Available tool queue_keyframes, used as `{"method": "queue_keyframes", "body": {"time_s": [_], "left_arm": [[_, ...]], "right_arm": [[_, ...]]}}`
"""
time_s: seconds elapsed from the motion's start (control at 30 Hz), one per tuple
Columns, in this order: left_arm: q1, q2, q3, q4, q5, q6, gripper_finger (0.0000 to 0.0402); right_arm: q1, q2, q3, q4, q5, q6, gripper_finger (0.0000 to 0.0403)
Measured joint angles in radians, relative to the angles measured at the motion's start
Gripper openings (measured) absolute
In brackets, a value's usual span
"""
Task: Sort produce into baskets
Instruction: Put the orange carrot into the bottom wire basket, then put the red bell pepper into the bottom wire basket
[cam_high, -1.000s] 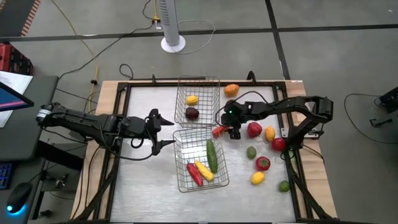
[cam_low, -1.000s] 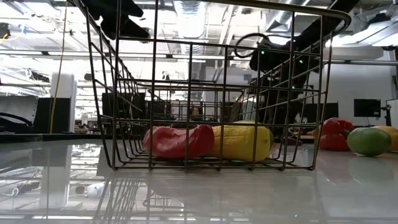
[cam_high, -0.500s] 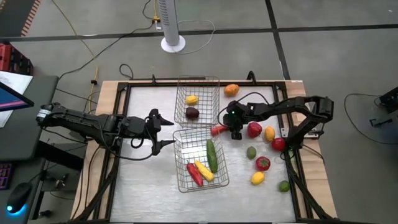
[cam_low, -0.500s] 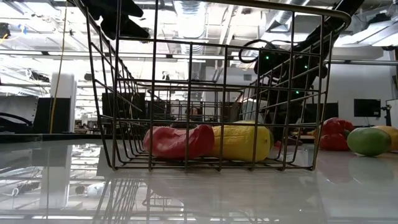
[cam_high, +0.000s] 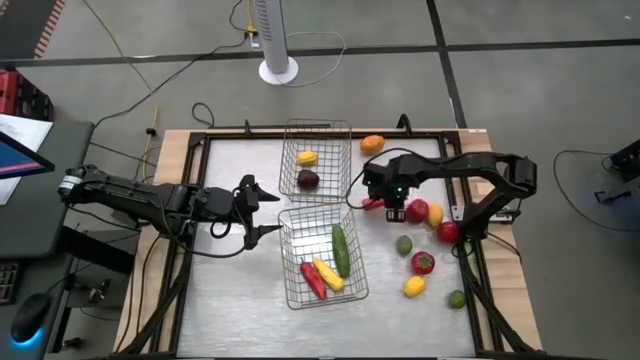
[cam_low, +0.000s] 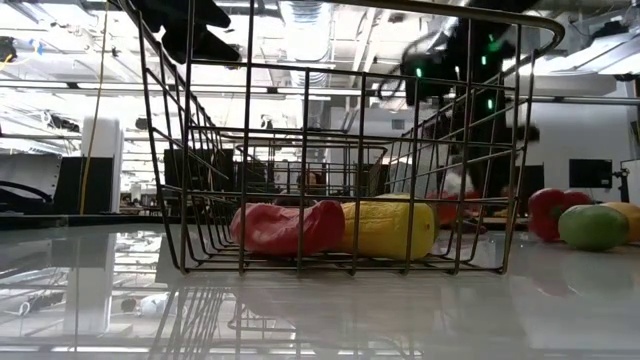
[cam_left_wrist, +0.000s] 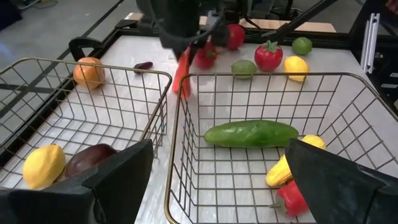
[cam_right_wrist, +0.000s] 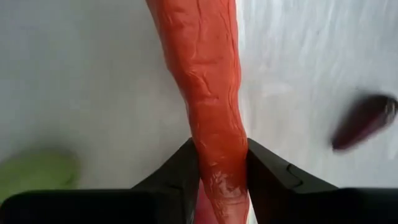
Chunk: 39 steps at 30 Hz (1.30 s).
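Note:
My right gripper (cam_high: 380, 198) is shut on a long red pepper (cam_right_wrist: 208, 93) above the table, right of the two wire baskets. The far basket (cam_high: 345, 128) holds a lemon (cam_high: 307, 157) and a dark plum (cam_high: 309, 180). The near basket (cam_high: 285, 250) holds a green cucumber (cam_high: 341, 250), a red pepper (cam_high: 312, 280) and a yellow piece (cam_high: 327, 272). My left gripper (cam_high: 272, 213) is open and empty, just left of the baskets, where they meet. Several loose fruits lie at the right. My right gripper pinches the long red pepper near one end (cam_right_wrist: 219, 163) between its two fingers (cam_right_wrist: 177, 177), which lie across it. The fingers come from above, pointing down. The pepper sticks out sideways from them (cam_left_wrist: 182, 78), clear of the table.
An orange (cam_high: 372, 144) lies at the far side. A red pepper (cam_high: 417, 210), lemons (cam_high: 434, 214), a tomato (cam_high: 447, 232), limes (cam_high: 404, 244) and a red piece (cam_high: 423, 263) lie right of the baskets. A small dark piece (cam_right_wrist: 364, 121) lies on the table below my right gripper.
My right gripper has gone up and a little toward the table's right edge, away from the near basket's corner. The long red pepper has come up with it, from lying on the table to being held clear.

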Motion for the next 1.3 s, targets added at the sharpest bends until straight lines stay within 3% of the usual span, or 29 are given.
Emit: {"method": "queue_keyframes", "body": {"time_s": [0.13,0.3,0.53,0.63,0.83,1.03,1.17,1.3], "left_arm": [[0.0,0.0,0.0,0.0,-0.008,0.0,0.0352],[0.0,0.0,0.0,-0.013,-0.024,-0.012,0.0352],[0.0,0.0,0.0,-0.016,-0.024,-0.014,0.0352],[0.0,0.0,0.0,-0.014,-0.025,-0.014,0.0352],[0.0,0.0,0.0,-0.008,-0.025,-0.015,0.0352],[0.0,0.0,0.0,-0.009,-0.026,-0.017,0.0352],[0.0,0.0,0.0,-0.01,-0.026,-0.017,0.0352],[0.0,0.0,0.0,-0.013,-0.025,-0.019,0.0352]], "right_arm": [[0.065,0.0,0.124,-0.172,0.001,0.095,0.0133],[0.166,0.0,0.262,-0.26,0.003,0.177,0.0138],[0.279,-0.003,0.439,-0.414,0.167,0.315,0.0139],[0.316,-0.003,0.474,-0.361,0.173,0.321,0.0141],[0.375,0.006,0.475,-0.089,0.137,0.218,0.0158],[0.396,0.008,0.475,0.106,0.033,0.146,0.0203],[0.393,0.008,0.475,0.077,0.018,0.141,0.0246],[0.347,0.006,0.475,-0.137,0.106,0.185,0.0263]]}}
